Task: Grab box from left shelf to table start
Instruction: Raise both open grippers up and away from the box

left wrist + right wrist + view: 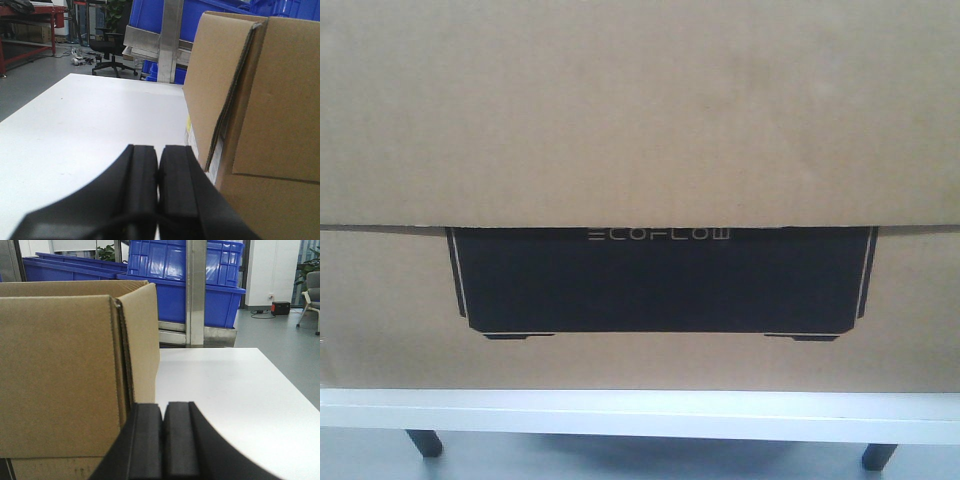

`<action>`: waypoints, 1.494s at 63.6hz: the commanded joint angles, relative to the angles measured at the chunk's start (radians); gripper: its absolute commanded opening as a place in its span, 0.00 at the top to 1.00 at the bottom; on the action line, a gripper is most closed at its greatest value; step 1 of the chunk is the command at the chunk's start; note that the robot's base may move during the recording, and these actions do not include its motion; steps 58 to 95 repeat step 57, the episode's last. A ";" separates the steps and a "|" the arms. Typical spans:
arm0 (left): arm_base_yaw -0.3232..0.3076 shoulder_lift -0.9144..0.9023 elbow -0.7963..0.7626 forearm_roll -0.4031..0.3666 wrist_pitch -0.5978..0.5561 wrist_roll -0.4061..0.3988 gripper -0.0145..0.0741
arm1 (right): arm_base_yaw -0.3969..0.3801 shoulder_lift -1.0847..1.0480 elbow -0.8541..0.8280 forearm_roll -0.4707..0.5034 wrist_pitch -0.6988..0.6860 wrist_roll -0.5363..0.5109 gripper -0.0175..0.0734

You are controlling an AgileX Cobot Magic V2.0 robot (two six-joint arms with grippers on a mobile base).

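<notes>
box (640, 120) fills your front view, sitting on the white worktop (640, 412) with its black ecoflow panel (660, 280) facing you. your left gripper (158, 170) sits low over the worktop just beside the box's left end, jaws pressed together with nothing between them. your right gripper (164, 425) sits the same way at the box's right end, jaws clenched and empty. behind the worktop you see the shelf (196, 290) with blue bins (200, 295) on it.

box (640, 120) overflows front view on three sides; table (640, 412) legs end just above bottom edge
</notes>
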 commanded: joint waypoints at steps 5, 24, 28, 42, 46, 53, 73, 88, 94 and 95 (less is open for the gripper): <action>0.000 -0.016 0.030 0.004 -0.099 0.048 0.85 | -0.001 -0.001 0.000 -0.008 -0.088 -0.008 0.75; 0.000 -0.016 0.030 0.004 -0.114 0.048 0.85 | -0.001 -0.001 0.000 -0.008 -0.088 -0.008 0.75; 0.000 -0.016 0.030 0.004 -0.114 0.048 0.85 | -0.001 -0.001 0.000 -0.008 -0.088 -0.008 0.75; 0.000 -0.016 0.030 0.004 -0.114 0.048 0.85 | -0.001 -0.001 0.000 -0.008 -0.088 -0.008 0.75; 0.000 -0.016 0.030 0.004 -0.114 0.048 0.85 | -0.001 -0.001 0.000 -0.008 -0.088 -0.008 0.75; 0.000 -0.016 0.030 0.004 -0.114 0.048 0.85 | -0.001 -0.001 0.000 -0.008 -0.088 -0.008 0.75; 0.000 -0.016 0.030 0.004 -0.114 0.048 0.85 | -0.001 -0.001 0.000 -0.008 -0.088 -0.008 0.75; 0.000 -0.016 0.030 0.004 -0.114 0.048 0.85 | -0.001 -0.001 0.000 -0.008 -0.088 -0.008 0.75; 0.000 -0.016 0.030 0.004 -0.114 0.048 0.85 | -0.001 -0.001 0.000 -0.008 -0.088 -0.008 0.75; 0.000 -0.016 0.030 0.004 -0.114 0.048 0.85 | -0.001 -0.001 0.000 -0.008 -0.088 -0.008 0.75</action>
